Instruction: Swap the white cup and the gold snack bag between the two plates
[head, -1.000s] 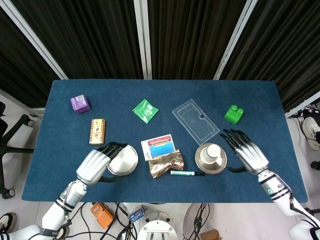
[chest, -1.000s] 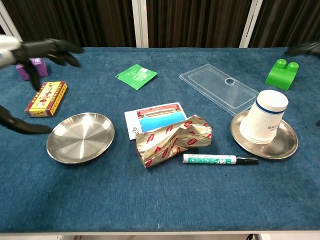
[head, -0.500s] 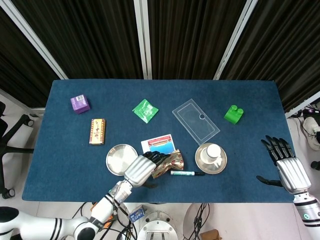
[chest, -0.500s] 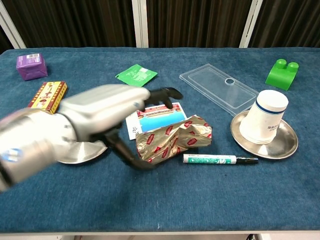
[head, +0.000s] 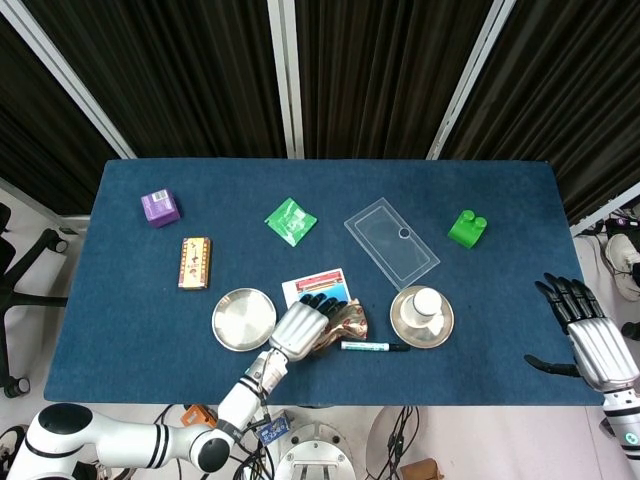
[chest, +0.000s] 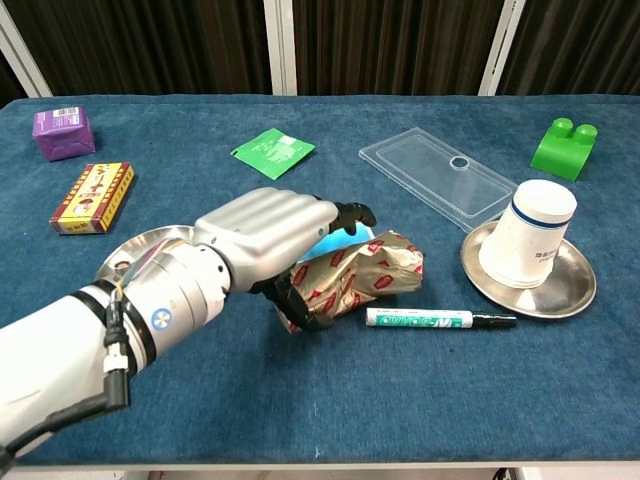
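Now the left robot hand (chest: 268, 232) has settled over the gold snack bag (chest: 365, 272), fingers curling around it though not clearly grasping; right robot hand (head: 592, 340) stays released, so the swap starts with the bag.

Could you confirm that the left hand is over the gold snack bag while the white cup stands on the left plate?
Not quite: the white cup stands on the right plate, as the chest view shows. The left hand is indeed over the gold snack bag.

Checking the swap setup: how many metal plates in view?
2. The left plate lies empty beside the left robot hand; the right plate holds the white cup. None seems hidden.
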